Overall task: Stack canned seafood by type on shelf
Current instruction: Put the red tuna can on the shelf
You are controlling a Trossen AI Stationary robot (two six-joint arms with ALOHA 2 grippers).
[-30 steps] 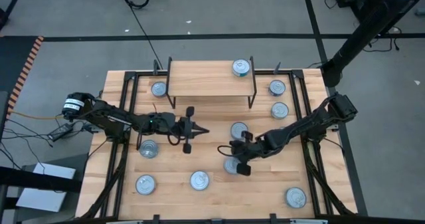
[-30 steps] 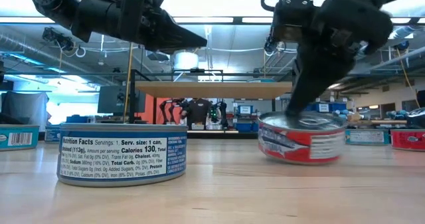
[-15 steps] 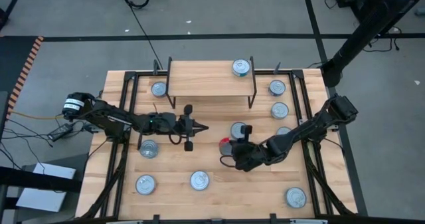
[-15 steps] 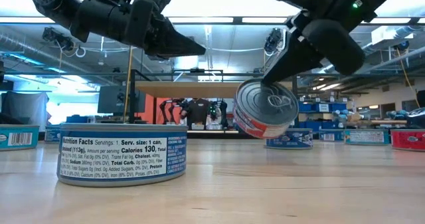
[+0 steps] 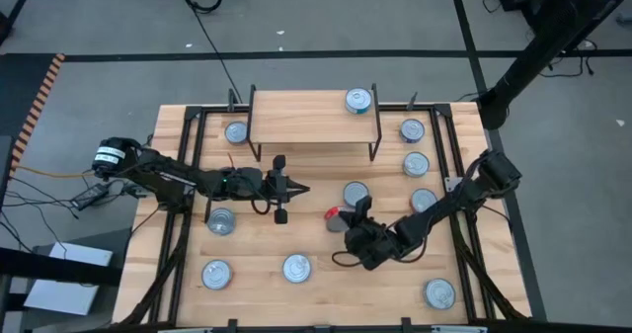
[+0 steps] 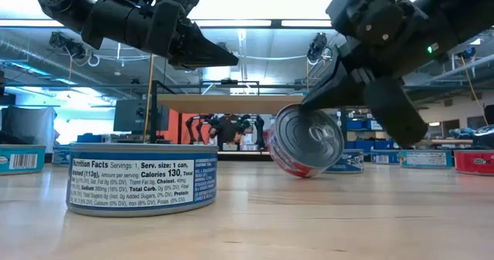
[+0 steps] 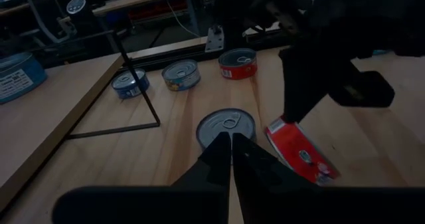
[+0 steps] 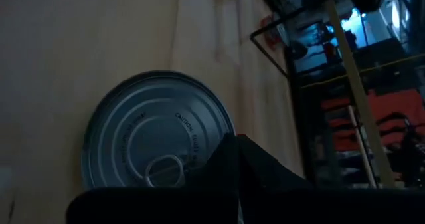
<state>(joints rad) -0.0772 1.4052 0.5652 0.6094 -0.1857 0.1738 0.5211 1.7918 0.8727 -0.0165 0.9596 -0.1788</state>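
Down near the bench's front edge sits a blue-labelled tin point(image 6: 142, 178), flat and untouched. Just past it, toward the middle, the right claw point(image 5: 348, 217) has its fingers pinched tight on a red-labelled tin point(image 6: 306, 140), tipped up on its rim against the bench. The left claw point(image 5: 302, 192) hovers mid-bench, fingers pressed together, gripping nothing. At the back edge stands the shelf point(image 5: 306, 116), one tin point(image 5: 358, 100) on its plank.

We can see where the right end effector point(image 6: 312, 98) meets the red tin point(image 6: 306, 140); at nine o'clock a blue tin point(image 6: 19, 159) is cropped.
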